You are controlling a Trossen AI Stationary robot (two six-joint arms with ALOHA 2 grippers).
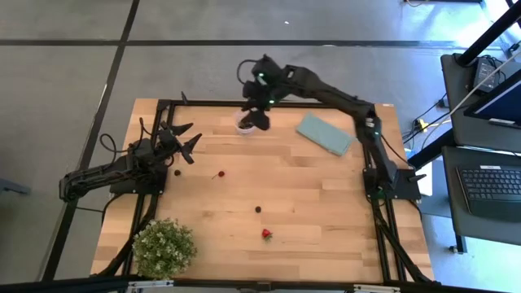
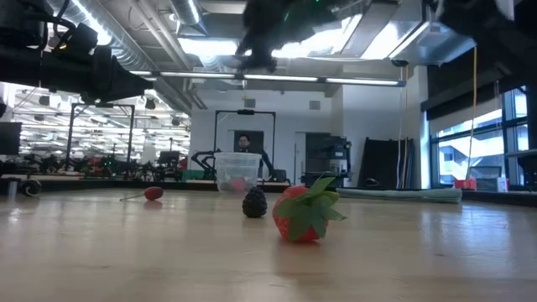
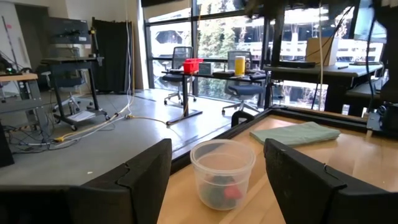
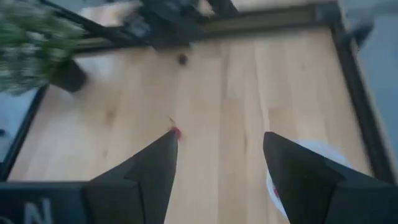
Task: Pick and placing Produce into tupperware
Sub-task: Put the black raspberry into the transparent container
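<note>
Right claw (image 1: pixel 254 116) open above wooden table (image 1: pixel 326 212).

Grey concrete floor (image 1: pixel 203 20) with dark seams all around. Big windows (image 3: pixel 214 43) letting daylight in, office chairs (image 3: pixel 180 62) and desks in front. Laptop (image 1: pixel 496 183) on side desk. Strip lights (image 2: pixel 277 78) and ducting overhead, pretty industrial vibe.

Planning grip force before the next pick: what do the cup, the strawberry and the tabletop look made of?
Cup: thin clear plastic, glossy; pieces inside show through its walls. Strawberry: looks like an artificial fruit, matte red body with stiff green leaves, though real cannot be ruled out. Tabletop: light wood planks, visible grain and seams, smooth satin finish.
</note>
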